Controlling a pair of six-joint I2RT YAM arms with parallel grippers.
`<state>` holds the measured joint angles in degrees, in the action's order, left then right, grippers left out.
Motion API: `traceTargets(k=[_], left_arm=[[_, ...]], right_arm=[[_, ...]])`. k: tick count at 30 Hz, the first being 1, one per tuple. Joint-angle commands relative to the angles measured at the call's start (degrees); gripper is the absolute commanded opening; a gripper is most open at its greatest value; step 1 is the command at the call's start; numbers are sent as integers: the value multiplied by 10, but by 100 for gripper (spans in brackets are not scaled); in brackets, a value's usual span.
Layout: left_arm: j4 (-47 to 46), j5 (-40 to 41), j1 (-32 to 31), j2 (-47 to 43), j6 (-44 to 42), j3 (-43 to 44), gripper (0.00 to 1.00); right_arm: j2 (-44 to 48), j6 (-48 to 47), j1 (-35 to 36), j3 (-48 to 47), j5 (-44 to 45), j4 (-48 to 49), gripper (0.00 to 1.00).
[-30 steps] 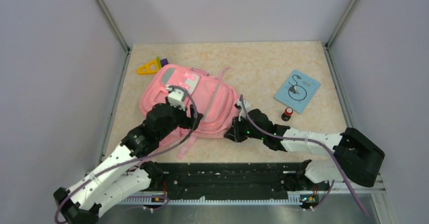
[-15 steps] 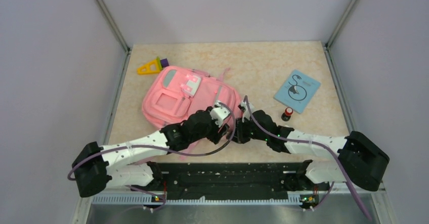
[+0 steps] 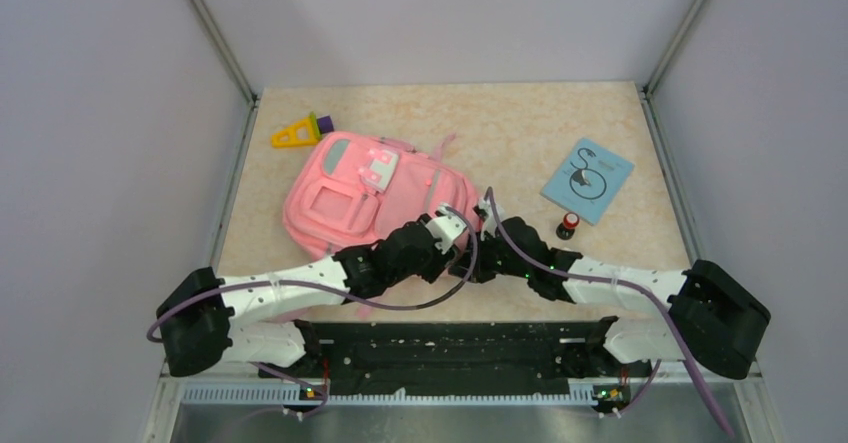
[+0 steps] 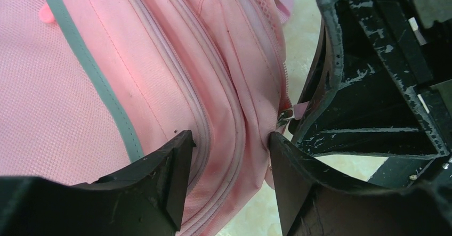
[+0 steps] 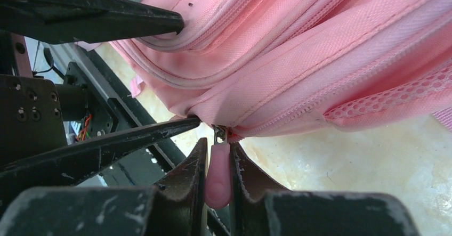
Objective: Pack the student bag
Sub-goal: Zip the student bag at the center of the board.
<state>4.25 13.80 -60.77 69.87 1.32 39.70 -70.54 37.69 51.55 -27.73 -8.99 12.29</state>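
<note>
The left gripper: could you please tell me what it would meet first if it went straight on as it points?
The bag: the left gripper straddles its side seam, so it would press straight into the pink fabric, though depth is hard to judge.

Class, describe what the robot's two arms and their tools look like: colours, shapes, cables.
The left arm and right arm have white links, black joints and bulky black housings. A purple cable runs along each. The left tool and right tool have black, scuffed, tapering fingers.
</note>
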Motion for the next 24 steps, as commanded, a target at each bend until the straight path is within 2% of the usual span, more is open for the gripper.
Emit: traceTargets(k=[1, 4, 6, 10, 15, 24], left_arm=[[-31, -19, -11, 18, 4, 17, 58], [-37, -24, -15, 23, 8, 13, 50], [-37, -36, -17, 28, 9, 13, 29], [-31, -28, -21, 29, 7, 17, 0], [17, 3, -21, 18, 20, 20, 0], [29, -5, -29, -38, 48, -23, 0]], right_arm=[[30, 20, -3, -10, -16, 42, 0], [33, 26, -4, -10, -10, 37, 0], [36, 32, -4, -12, 0, 29, 0], [46, 52, -17, -17, 40, -20, 0], [75, 67, -75, 6, 24, -27, 0], [67, 30, -139, -12, -10, -49, 0]])
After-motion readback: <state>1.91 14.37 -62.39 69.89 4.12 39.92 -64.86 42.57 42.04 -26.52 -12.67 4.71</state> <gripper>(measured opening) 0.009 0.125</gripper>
